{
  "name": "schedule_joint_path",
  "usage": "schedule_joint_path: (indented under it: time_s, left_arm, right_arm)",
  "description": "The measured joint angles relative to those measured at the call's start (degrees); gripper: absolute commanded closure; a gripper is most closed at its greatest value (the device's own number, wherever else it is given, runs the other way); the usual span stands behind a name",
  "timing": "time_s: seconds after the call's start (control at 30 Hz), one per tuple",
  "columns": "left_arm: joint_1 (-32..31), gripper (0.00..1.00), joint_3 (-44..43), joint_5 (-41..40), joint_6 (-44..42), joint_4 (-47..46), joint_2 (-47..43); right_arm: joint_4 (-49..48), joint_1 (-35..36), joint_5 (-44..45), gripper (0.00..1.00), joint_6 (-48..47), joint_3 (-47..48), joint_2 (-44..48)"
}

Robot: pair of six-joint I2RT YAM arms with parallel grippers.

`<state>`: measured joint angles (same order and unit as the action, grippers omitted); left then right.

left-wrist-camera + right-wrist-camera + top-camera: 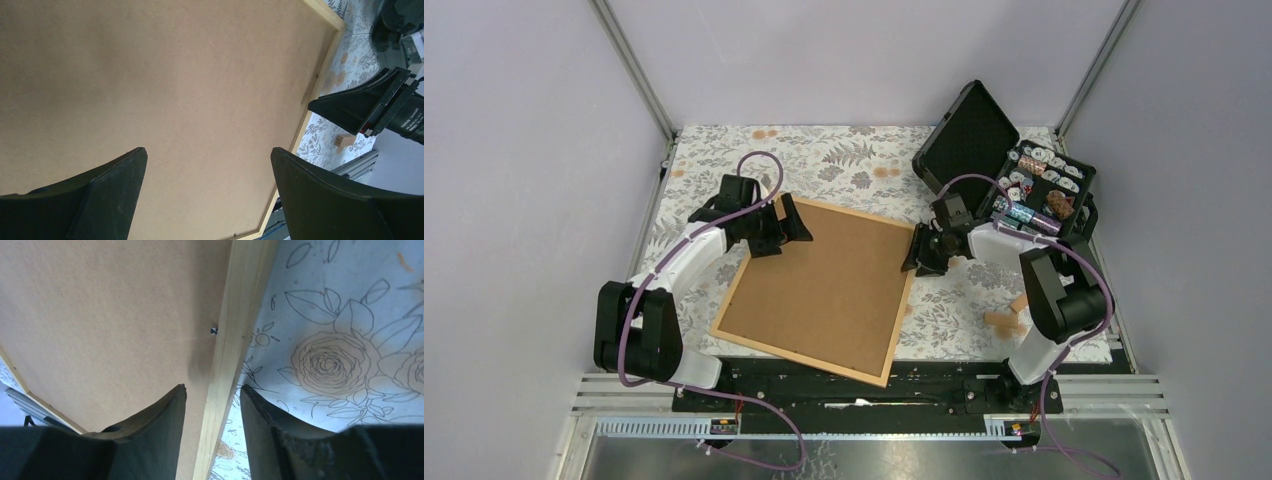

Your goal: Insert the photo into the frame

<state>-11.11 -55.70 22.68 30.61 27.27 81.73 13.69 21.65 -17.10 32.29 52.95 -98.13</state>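
Observation:
The frame (900, 325) lies face down on the table with a brown backing board (824, 285) filling it. The photo is hidden. My left gripper (786, 238) hovers open over the frame's far left corner. In its wrist view the left gripper (209, 152) has only bare board (175, 90) between its wide fingers. My right gripper (916, 265) is at the frame's right edge. In the right wrist view the right gripper (212, 389) straddles the pine moulding (240, 315), one finger over the board and one over the cloth, with narrow gaps still showing.
An open black hard case (984, 140) with several small items in compartments (1039, 190) stands at the back right. Small wooden blocks (1006, 318) lie near the right arm's base. A floral cloth (844, 160) covers the table.

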Motion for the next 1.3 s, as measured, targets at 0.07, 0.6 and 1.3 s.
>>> schedule_joint_path:
  time_s: [0.07, 0.6, 1.3]
  left_arm:
    - [-0.5, 0.01, 0.0, -0.1, 0.1, 0.0, 0.0]
    - [0.4, 0.01, -0.3, -2.8, -1.5, 0.3, 0.0]
    - [1.7, 0.01, 0.0, 0.6, -2.4, -2.7, 1.9]
  right_arm:
    - [-1.9, 0.2, 0.5, 0.56, 0.7, -1.9, 1.1]
    - [-3.1, -4.3, -5.6, 1.00, -6.4, -1.9, -0.9]
    - [4.5, -6.1, 2.6, 0.62, -12.8, 0.9, 1.1]
